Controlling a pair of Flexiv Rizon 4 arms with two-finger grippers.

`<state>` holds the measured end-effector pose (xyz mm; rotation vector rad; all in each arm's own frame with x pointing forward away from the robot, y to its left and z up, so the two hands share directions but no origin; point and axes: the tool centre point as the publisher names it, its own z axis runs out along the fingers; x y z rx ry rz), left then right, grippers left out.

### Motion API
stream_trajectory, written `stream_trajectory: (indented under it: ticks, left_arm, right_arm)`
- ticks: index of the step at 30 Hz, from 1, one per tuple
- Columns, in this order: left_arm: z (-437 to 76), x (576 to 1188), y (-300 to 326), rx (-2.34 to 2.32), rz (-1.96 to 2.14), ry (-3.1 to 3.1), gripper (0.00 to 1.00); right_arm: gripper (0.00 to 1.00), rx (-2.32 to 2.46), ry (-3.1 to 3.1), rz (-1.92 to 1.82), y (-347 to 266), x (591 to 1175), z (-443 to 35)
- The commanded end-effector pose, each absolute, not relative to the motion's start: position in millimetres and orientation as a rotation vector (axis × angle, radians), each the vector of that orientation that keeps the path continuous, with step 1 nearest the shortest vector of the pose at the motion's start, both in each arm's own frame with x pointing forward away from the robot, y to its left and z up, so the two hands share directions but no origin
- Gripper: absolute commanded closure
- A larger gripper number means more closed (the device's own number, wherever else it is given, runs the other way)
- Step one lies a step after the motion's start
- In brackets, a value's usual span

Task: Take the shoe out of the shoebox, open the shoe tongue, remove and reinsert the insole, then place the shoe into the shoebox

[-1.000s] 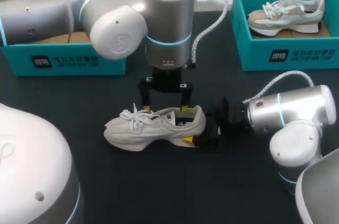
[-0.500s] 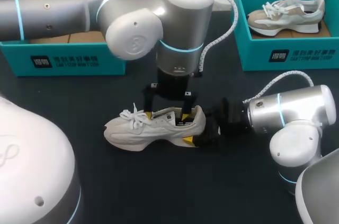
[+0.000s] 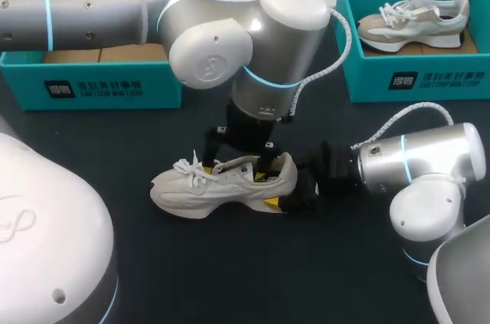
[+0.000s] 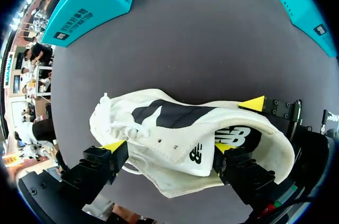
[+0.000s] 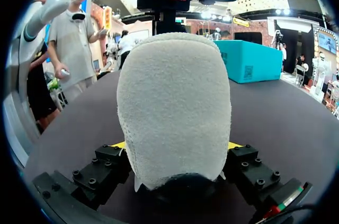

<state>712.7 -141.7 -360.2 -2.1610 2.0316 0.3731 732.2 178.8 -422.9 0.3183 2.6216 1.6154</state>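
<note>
A white shoe (image 3: 200,189) stands upright on the black table, toe to the left. My left gripper (image 3: 237,167) comes down on it from above, open. In the left wrist view one of its fingers stands by the laces and the other over the dark insole (image 4: 233,136) in the shoe's opening (image 4: 169,146). My right gripper (image 3: 282,188) is at the heel end. In the right wrist view the heel (image 5: 175,97) sits between both fingers, and the gripper (image 5: 177,147) is shut on it.
A teal shoebox (image 3: 92,88) stands at the back left, behind my left arm. A second teal shoebox (image 3: 417,79) at the back right holds another shoe (image 3: 413,21). Bare black table lies in front of the shoe.
My left arm has swung to the right and its gripper has come down lower onto the shoe. The shoe and my right gripper have stayed in place.
</note>
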Motion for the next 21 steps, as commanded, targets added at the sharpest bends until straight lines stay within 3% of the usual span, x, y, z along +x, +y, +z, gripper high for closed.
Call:
stream_trajectory:
  ticks: [1, 7, 8, 10, 12, 13, 14, 15, 21]
  left_arm:
    - [-356.9, 710.3, -136.4, -2.160, 0.381, 2.009, 0.00]
    - [-341.5, 704.2, -119.4, -2.180, 0.393, 1.978, 0.00]
    - [-339.5, 703.0, -116.9, -2.181, 0.393, 1.976, 0.11]
    - [-336.7, 701.6, -111.2, -2.194, 0.396, 1.963, 0.53]
    - [-333.3, 700.6, -105.7, -2.225, 0.377, 1.954, 0.74]
    - [-331.9, 700.7, -103.4, -2.233, 0.369, 1.949, 0.77]
    - [-330.5, 700.9, -101.7, -2.234, 0.366, 1.948, 0.96]
    - [-329.4, 701.4, -100.2, -2.246, 0.350, 1.945, 1.00]
    - [-316.4, 700.6, -95.6, -2.264, 0.263, 1.953, 1.00]
  right_arm:
    - [1.00, 0.324, 2.625, 1.607, 175.8, 727.9, -427.9]
    - [1.00, 0.324, 2.625, 1.607, 175.8, 727.9, -427.9]
    - [1.00, 0.324, 2.625, 1.607, 175.8, 727.9, -427.9]
    - [1.00, 0.324, 2.625, 1.607, 175.8, 727.9, -427.9]
    - [1.00, 0.324, 2.625, 1.607, 175.8, 727.9, -427.9]
    - [1.00, 0.324, 2.625, 1.607, 175.8, 727.9, -427.9]
    - [1.00, 0.324, 2.625, 1.607, 175.8, 727.9, -427.9]
    - [1.00, 0.324, 2.625, 1.607, 175.8, 727.9, -427.9]
    - [1.00, 0.324, 2.625, 1.607, 175.8, 727.9, -427.9]
